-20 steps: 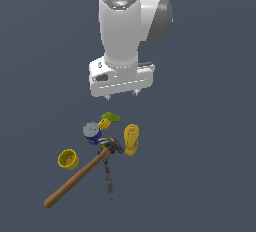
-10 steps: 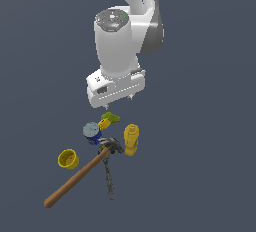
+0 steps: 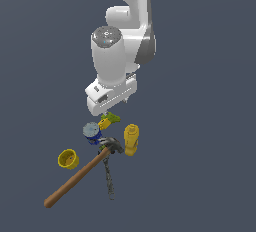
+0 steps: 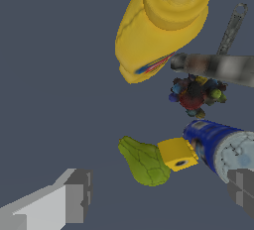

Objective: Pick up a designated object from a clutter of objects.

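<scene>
Gripper (image 4: pixel 158 194) open, fingers wide apart, nothing betw. them, above clutter. Green lump (image 4: pixel 144 161) lies touching small yellow block (image 4: pixel 177 153), which sits betw. it and blue can (image 4: pixel 221 146); yellow bottle (image 4: pixel 161 21) nearby.

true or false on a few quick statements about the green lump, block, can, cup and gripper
1. The green lump lies right beside the yellow block. True.
2. The gripper is shut on the lump. False: its fingers stand apart, with nothing held between them.
3. The blue can stands upright next to the block. True.
4. The yellow cup sits on top of the hammer. False: it rests apart from the handle, toward the exterior view's left.
5. The yellow bottle touches the cup. False: the hammer lies between them.
</scene>
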### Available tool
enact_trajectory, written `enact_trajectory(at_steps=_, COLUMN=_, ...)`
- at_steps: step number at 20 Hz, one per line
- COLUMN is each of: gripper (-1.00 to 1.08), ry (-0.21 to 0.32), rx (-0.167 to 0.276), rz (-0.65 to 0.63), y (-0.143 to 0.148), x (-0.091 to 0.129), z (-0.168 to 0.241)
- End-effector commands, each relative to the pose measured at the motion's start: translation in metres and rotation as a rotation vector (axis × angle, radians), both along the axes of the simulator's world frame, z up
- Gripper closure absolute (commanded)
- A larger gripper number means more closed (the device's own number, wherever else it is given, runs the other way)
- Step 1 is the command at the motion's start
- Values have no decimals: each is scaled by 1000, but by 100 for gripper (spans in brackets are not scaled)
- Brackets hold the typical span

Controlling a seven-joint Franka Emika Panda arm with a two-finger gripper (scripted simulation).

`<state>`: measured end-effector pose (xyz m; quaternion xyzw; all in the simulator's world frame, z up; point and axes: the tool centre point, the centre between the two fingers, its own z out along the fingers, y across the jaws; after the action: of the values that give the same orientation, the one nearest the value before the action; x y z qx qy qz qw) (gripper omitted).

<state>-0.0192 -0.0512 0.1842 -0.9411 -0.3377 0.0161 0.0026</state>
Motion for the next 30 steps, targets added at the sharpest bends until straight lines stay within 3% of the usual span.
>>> enact_trajectory(at_steps=1, gripper=-92, ry=-3, rx=3, rz=56, y=-4, x=-2, z=-9)
enact_trajectory(at_steps=20, gripper=-92, ry=-23, rx=15, rz=458, y=-31, x=-25, z=-73)
enact_trajectory(at_steps=30, gripper=-92, ry=-28, rx=15, rz=578, y=-39, x=-34, z=-90)
